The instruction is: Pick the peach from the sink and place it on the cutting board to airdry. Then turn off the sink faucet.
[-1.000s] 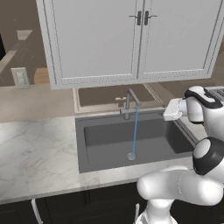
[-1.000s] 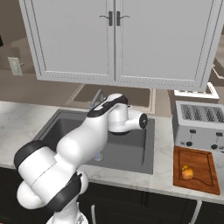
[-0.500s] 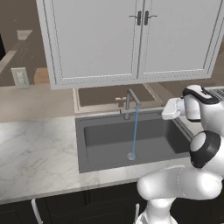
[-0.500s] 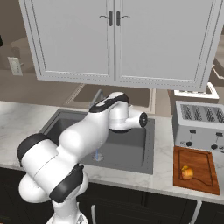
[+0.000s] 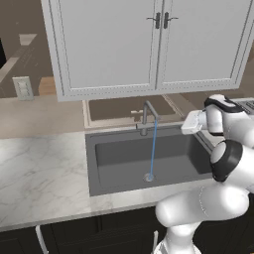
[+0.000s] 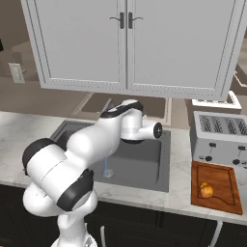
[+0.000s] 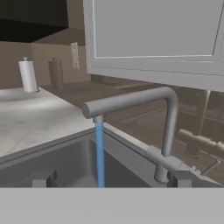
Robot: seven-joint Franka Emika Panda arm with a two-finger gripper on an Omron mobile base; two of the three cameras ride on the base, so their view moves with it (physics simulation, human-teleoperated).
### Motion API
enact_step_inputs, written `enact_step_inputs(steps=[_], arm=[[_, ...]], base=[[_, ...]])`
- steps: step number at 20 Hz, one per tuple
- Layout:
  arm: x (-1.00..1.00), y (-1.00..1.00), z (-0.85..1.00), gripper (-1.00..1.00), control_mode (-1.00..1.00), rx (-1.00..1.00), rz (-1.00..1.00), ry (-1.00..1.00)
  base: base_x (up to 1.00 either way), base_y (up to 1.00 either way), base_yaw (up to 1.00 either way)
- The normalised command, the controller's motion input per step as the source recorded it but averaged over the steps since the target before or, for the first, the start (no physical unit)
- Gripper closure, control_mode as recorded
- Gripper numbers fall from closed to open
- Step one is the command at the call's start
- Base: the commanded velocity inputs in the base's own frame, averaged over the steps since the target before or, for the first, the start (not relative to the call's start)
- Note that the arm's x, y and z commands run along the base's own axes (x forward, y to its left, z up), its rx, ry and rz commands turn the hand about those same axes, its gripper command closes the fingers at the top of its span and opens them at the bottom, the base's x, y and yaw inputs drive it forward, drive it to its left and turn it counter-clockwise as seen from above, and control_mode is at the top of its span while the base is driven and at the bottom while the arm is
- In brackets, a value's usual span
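The peach rests on the reddish-brown cutting board, at the counter's right end. A blue stream of water runs from the grey gooseneck sink faucet down to the drain of the dark sink. My gripper is open and holds nothing. Its fingertips stand wide apart, level with the faucet and facing it from the right side. The faucet's small lever juts out beside the base. In the left base view the hand hovers over the sink's right edge.
A silver toaster stands behind the cutting board. White wall cabinets hang low above the faucet. Marble counter stretches left of the sink, with a paper towel roll at its back.
The hand has drifted slightly left toward the faucet and the elbow has shifted. Water keeps running and the peach stays on the board.
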Motion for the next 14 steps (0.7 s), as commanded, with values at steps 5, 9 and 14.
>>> enact_step_inputs(steps=[5, 9, 14], arm=[[0.1, -0.04, -0.07, -1.0, -1.0, 0.0, 0.0, 0.0], [0.1, -0.09, -0.12, -1.0, -1.0, 0.0, 0.0, 0.0], [0.15, -0.06, -0.12, -1.0, -1.0, 0.0, 0.0, 0.0]], base=[[0.0, 0.0, 0.0], [0.0, 0.0, 0.0], [0.0, 0.0, 0.0]])
